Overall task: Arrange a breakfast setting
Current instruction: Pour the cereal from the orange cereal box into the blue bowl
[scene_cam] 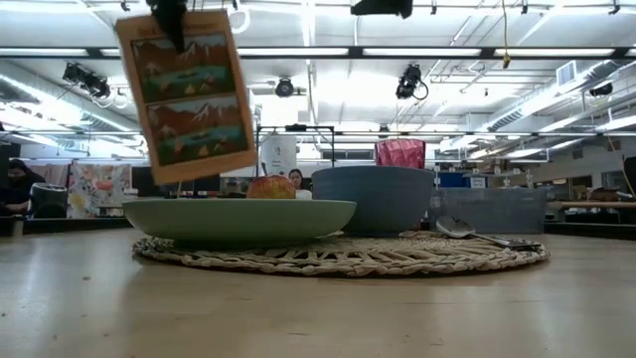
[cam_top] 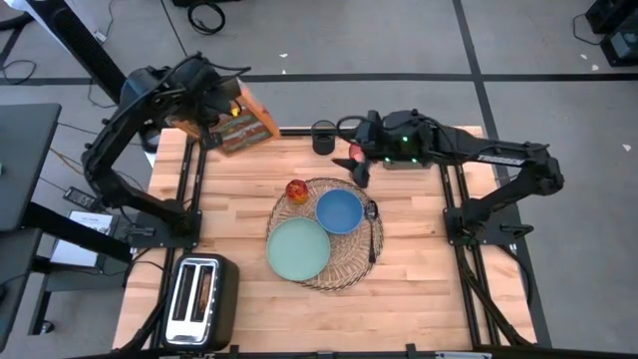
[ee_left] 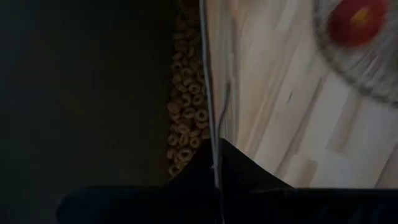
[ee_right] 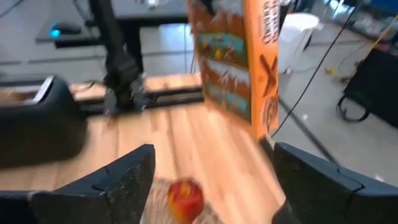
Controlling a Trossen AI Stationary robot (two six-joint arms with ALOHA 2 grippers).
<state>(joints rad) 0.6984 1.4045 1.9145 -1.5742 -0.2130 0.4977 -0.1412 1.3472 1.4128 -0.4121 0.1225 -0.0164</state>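
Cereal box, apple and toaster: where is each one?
cereal box [cam_top: 242, 122]: high view, on its printed front face.
apple [cam_top: 296, 190]: high view, middle of the red fruit on the placemat's far edge.
toaster [cam_top: 199, 299]: high view, on its slotted silver top.

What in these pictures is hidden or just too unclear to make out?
- Left pincer: in the high view the arm covers its grip on the cereal box.
- Cereal box: the low view's top edge cuts off its upper end.
- Red cup: in the low view the blue bowl hides its lower part.
- Toaster: blurred in the right wrist view and cut off by the edge.
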